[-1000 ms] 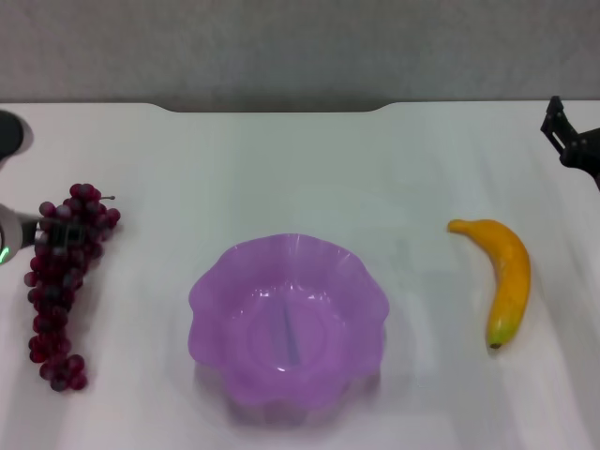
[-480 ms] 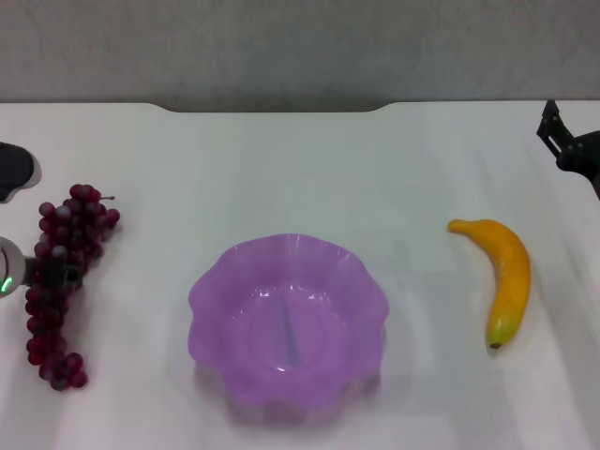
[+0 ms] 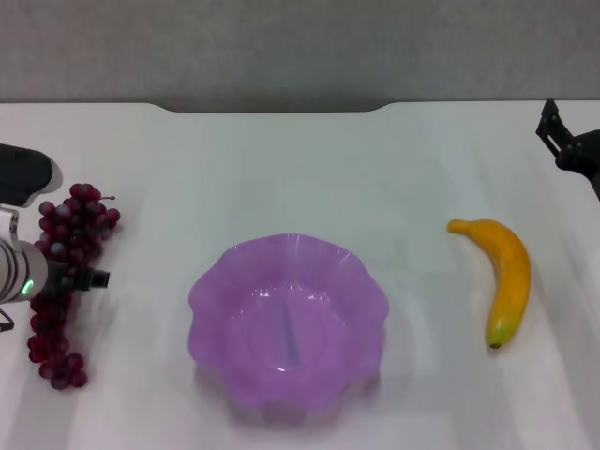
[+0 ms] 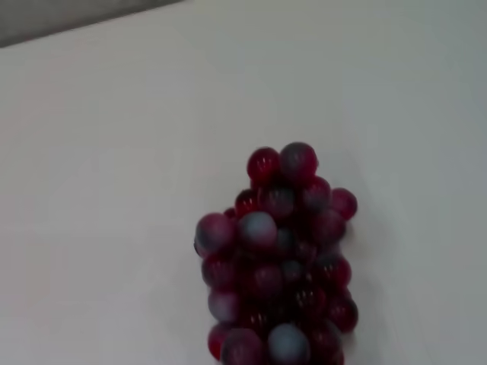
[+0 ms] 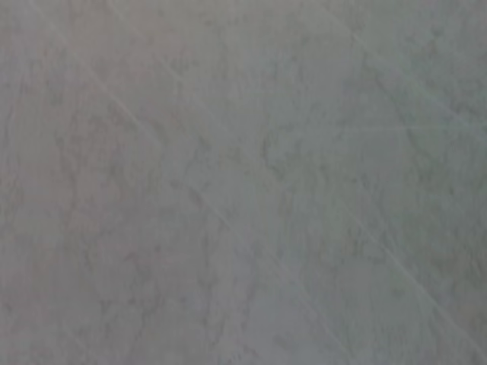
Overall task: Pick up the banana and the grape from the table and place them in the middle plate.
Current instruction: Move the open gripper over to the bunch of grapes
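Grape [image 3: 64, 281] under left gripper [image 3: 80, 277] near table [image 3: 281, 169] edge.

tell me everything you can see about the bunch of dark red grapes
The bunch of glossy dark red-purple grapes lies lengthwise on the white table at the robot's left, well apart from the translucent purple scalloped plate. Many small round berries, a thin stem at its far end. The left gripper is over its middle, hiding part of it.

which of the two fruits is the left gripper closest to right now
The grape, the dark red bunch at the table's left side; the left gripper sits over it. The banana lies far right.
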Controlling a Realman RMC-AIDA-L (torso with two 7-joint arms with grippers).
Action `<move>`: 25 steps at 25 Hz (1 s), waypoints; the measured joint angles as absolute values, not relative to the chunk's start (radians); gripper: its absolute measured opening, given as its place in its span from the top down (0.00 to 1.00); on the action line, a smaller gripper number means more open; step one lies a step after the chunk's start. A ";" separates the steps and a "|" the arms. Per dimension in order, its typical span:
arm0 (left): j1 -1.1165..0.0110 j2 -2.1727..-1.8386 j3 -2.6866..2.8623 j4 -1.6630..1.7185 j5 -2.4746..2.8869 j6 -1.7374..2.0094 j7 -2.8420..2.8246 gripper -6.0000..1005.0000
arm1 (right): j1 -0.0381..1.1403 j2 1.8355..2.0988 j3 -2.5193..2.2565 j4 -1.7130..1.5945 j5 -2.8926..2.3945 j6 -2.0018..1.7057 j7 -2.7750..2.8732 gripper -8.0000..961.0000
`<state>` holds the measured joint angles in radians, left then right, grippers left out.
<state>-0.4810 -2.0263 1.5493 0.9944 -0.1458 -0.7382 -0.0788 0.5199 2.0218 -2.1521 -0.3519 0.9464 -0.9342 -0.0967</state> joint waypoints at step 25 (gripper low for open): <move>-0.492 -2.035 1.550 0.908 -0.047 -0.655 -0.150 0.14 | 0.520 2.022 -2.154 -0.354 0.946 -0.934 -0.096 0.08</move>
<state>-0.4915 -2.0349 1.5501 0.9081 -0.0467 -0.6549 -0.1495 0.5199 2.0218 -2.1536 -0.3537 0.9464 -0.9342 -0.0956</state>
